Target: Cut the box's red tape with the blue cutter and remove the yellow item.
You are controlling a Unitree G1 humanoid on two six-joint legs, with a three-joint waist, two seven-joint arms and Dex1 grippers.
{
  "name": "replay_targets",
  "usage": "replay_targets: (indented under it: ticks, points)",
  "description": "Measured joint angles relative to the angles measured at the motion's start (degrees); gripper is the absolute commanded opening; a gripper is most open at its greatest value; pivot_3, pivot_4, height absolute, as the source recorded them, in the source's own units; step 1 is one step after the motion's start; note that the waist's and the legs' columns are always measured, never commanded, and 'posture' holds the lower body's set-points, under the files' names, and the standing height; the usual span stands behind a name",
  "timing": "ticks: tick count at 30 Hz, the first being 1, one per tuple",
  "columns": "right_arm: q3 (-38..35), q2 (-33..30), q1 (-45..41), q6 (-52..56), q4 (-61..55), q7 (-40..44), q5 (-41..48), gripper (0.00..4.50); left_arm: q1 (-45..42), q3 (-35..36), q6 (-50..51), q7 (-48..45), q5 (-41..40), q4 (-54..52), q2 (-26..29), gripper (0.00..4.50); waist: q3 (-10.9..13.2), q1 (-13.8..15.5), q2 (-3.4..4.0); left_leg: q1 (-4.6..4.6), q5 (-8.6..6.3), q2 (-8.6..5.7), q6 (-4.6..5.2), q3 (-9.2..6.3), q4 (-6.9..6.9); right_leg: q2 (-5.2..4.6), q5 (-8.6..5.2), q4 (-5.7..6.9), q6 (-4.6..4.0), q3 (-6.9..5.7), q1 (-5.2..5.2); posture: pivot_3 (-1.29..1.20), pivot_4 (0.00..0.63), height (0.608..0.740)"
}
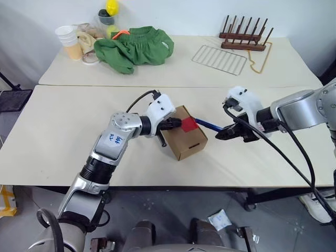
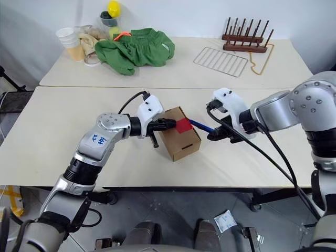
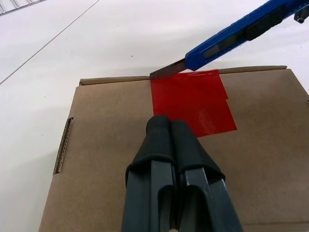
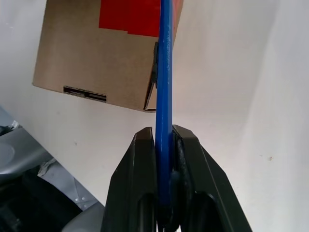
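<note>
Brown cardboard, the box [image 1: 184, 140] sits near the front middle of the pale desk [image 1: 63, 131], its top patched with the red tape [image 3: 193, 101]. My left fingers [image 3: 166, 140] are pressed together with nothing between them, their tips resting on the box top at the near edge of the tape. My right fingers [image 4: 186, 145] clamp the blue cutter [image 4: 164, 72] by its handle; its blade tip [image 3: 166, 71] touches the far edge of the tape at the box's rim. A green cloth [image 1: 134, 48] lies on the desk behind.
</note>
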Motion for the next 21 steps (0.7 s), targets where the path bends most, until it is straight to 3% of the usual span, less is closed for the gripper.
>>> replay_targets:
  ticks: [21]
  points:
    - [10.51,-4.31,-6.72,-0.07,5.52,3.17,6.10,0.15,1.21,0.36,0.45,1.92,-0.01,-1.29,-1.41,0.00,0.00,0.68,0.00,-0.05,-0.02,0.00,0.02,0.06,0.00,0.00,0.00,-0.19,0.00,0.00,0.00,0.00,0.150,0.740]
